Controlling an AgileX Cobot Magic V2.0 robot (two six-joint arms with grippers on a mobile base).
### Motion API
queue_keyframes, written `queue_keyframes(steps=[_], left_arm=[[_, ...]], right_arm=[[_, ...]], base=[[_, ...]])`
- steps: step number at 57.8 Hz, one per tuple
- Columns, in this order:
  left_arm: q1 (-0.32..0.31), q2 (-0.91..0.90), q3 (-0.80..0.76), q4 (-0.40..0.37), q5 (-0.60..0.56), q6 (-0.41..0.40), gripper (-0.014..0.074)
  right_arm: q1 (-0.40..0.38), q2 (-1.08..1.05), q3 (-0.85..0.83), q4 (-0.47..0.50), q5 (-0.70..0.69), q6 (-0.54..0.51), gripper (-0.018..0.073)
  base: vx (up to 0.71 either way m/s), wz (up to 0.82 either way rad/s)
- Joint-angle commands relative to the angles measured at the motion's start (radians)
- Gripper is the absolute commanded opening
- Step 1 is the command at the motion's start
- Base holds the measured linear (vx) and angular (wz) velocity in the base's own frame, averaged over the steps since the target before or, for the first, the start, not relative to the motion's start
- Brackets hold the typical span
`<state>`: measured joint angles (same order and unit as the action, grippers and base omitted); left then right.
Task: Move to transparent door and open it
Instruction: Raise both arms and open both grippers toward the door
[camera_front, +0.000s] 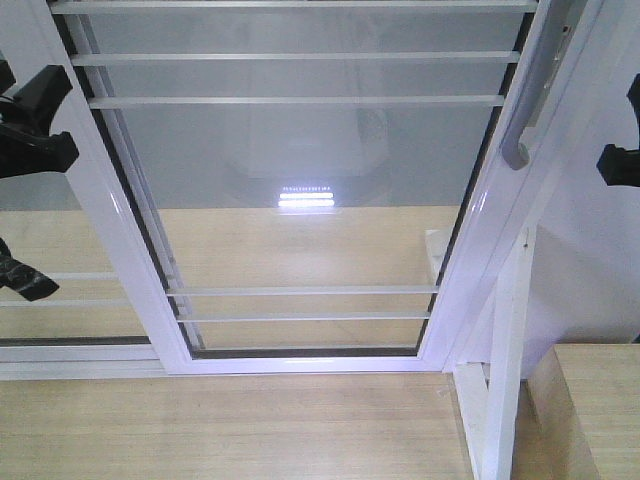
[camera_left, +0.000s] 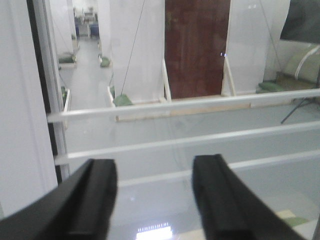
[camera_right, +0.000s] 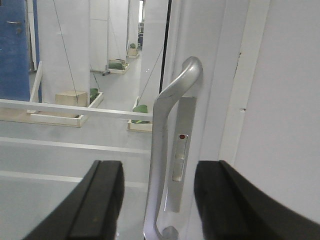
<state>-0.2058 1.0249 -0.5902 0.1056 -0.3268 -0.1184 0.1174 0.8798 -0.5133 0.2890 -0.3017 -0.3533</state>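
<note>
The transparent door fills the front view: clear glass in a white frame with thin white horizontal bars. Its curved silver-grey pull handle is on the right stile, and it shows close up in the right wrist view. My right gripper is open, its two black fingers either side of the handle, not touching it. In the front view only a black part of it shows at the right edge. My left gripper is open and empty, facing the glass and bars; it shows at the left edge of the front view.
A second white-framed glass panel without a handle stands at the left. A white post and a wooden box stand at the lower right. Wood floor lies in front of the door track.
</note>
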Motion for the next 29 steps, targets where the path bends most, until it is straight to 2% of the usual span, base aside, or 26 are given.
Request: queue_keyframes(steps=[1, 15, 29], left_arm=[[-0.003, -0.014, -0.037, -0.007, -0.069, 0.0, 0.0581], [-0.003, -0.014, -0.037, -0.007, -0.126, -0.001, 0.0587], [-0.003, -0.014, -0.037, -0.007, -0.125, -0.001, 0.0587]], right_arm=[[0.0, -0.006, -0.039, 0.011, -0.078, 0.002, 0.0479], [0.0, 0.094, -0.058, 0.117, -0.106, 0.008, 0.048], [0.0, 0.304, -0.149, 0.114, -0.209, 0.005, 0.048]], base=[[0.0, 0.0], [0.0, 0.0], [0.0, 0.0]])
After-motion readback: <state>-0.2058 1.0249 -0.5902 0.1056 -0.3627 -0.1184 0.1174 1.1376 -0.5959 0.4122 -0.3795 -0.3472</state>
